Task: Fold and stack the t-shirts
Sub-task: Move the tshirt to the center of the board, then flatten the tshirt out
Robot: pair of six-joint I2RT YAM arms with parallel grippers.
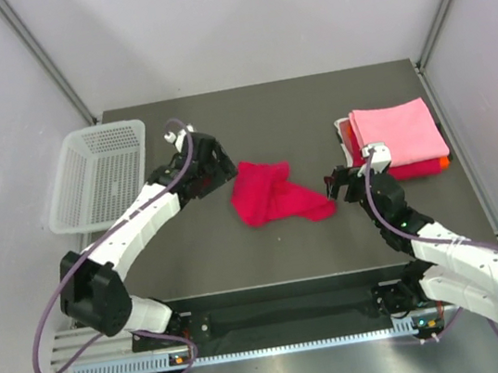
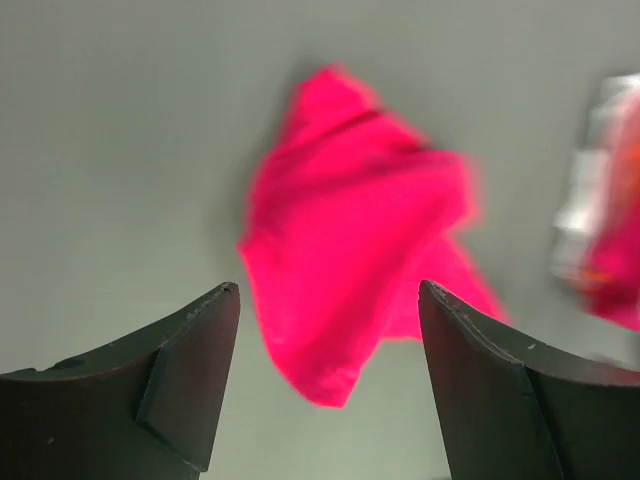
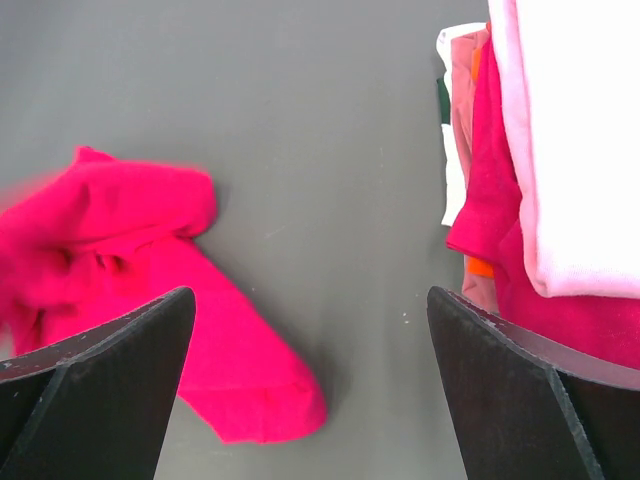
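Observation:
A crumpled crimson-magenta t-shirt [image 1: 274, 194] lies in the middle of the dark table; it also shows in the left wrist view [image 2: 355, 230] and the right wrist view [image 3: 130, 270]. A stack of folded t-shirts [image 1: 397, 138], light pink on top with red and orange below, sits at the right; its edge shows in the right wrist view [image 3: 545, 180]. My left gripper [image 1: 223, 166] is open and empty just left of the crumpled shirt. My right gripper [image 1: 337, 183] is open and empty between the shirt's right tip and the stack.
A white perforated plastic basket [image 1: 102, 174] stands at the table's left edge. Grey walls enclose the table on three sides.

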